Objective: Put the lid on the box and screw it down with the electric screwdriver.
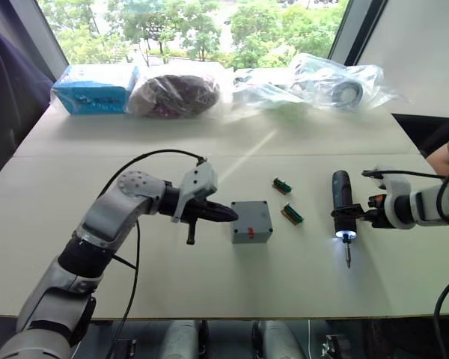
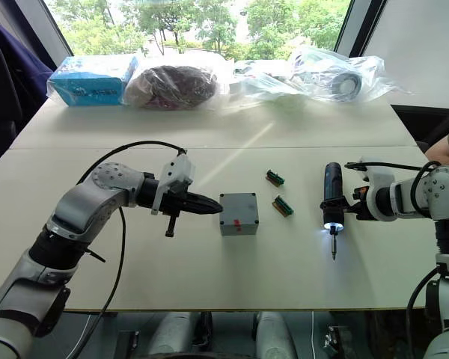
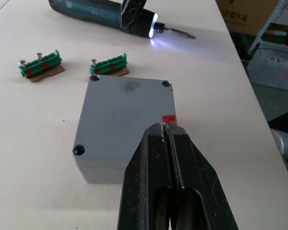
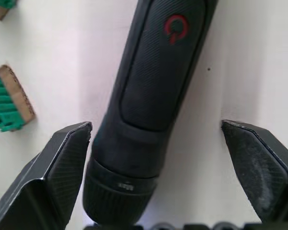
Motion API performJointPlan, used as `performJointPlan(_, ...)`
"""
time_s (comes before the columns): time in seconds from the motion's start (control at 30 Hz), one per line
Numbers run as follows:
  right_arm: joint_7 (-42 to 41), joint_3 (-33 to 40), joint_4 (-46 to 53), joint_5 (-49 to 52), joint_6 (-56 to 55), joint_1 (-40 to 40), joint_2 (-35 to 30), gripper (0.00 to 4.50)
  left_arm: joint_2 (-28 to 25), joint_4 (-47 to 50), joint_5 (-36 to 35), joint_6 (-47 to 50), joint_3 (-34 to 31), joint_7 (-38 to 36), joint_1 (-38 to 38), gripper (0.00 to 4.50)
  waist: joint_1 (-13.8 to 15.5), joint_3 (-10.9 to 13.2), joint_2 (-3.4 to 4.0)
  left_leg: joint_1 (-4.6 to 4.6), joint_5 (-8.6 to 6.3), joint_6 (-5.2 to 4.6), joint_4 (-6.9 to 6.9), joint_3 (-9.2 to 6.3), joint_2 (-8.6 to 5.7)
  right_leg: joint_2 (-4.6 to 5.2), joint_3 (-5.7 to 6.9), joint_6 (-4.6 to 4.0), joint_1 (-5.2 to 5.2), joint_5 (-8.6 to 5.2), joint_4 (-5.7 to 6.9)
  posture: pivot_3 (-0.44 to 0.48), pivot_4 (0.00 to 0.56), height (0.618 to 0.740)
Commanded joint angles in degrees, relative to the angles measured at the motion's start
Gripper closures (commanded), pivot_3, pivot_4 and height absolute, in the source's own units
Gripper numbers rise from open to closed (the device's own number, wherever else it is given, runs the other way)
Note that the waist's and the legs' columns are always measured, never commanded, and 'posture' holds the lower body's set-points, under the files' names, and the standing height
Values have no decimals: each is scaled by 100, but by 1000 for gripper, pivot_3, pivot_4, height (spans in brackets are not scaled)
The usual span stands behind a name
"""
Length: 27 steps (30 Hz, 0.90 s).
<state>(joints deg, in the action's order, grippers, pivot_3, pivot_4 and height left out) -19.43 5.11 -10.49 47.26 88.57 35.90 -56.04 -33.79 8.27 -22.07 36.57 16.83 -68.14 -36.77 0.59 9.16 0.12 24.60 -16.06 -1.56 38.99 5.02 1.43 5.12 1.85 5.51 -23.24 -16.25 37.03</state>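
A: Where's the box w/ the lid?
B: Mid tabletop, lid already seated on top, corner holes showing, red mark facing the near edge. Left hand is pinched shut, empty, tips at the box's left side. Held up and moving, not bracing it.
A: Screwdriver?
B: Lying flat to the right, bit toward the near edge, tip light on. Right hand is spread wide, one finger each side of the barrel, no longer clamped. Looks like letting go.
A: Beyond that?
B: Two green connector strips btw box and screwdriver; bagged items along the far edge by the window.
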Motion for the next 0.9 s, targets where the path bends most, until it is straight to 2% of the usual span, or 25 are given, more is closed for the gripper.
performJointPlan(0.03,-298,311,480,-72,25,308,-219,21,-30,-64,18,-171,-198,43,-130,4500,-2,1,1,0,0,0,-1,0,2,-2,0,0,-1,0,1,0,150,740)
performJointPlan(0.13,-838,133,1263,-172,-404,318,-808,21,-132,-439,8,-225,-449,82,-251,4500,10,6,8,8,0,0,-3,-1,4,-3,0,0,-13,0,4,0,150,740)
performJointPlan(0.3,-1452,195,2484,-128,-1076,124,-1029,21,-123,-768,62,-267,-602,230,-325,4500,-7,8,3,13,0,1,-1,-4,11,-10,3,0,-17,0,3,0,150,740)
performJointPlan(0.43,-1578,205,3851,136,-1429,-721,-525,21,-75,-625,286,-374,-248,273,-24,4500,0,8,-8,13,0,1,-1,-5,14,-11,3,1,-14,0,1,0,150,740)
performJointPlan(0.57,-1469,-383,4628,-293,-2063,-1666,-113,21,-31,-837,787,-631,160,389,162,4500,25,9,-11,14,1,2,8,-7,9,-6,7,1,-10,1,5,0,150,740)
performJointPlan(0.63,-1406,-469,4741,-215,-2082,-1894,181,21,-27,-984,1080,-772,362,467,198,4500,18,8,-14,14,1,2,15,-6,5,-4,5,6,-7,3,6,0,150,740)
performJointPlan(0.73,-1375,-771,4811,-336,-2189,-2051,444,21,69,-1022,1155,-861,477,419,245,4500,14,8,-20,13,1,2,18,-7,6,-5,5,9,-6,6,6,0,150,740)
performJointPlan(0.9,-1364,-1225,4599,-666,-2379,-1862,731,21,323,-1140,1242,-916,559,417,129,4500,14,11,-24,13,1,2,18,-7,7,-5,5,9,-7,6,6,0,150,740)
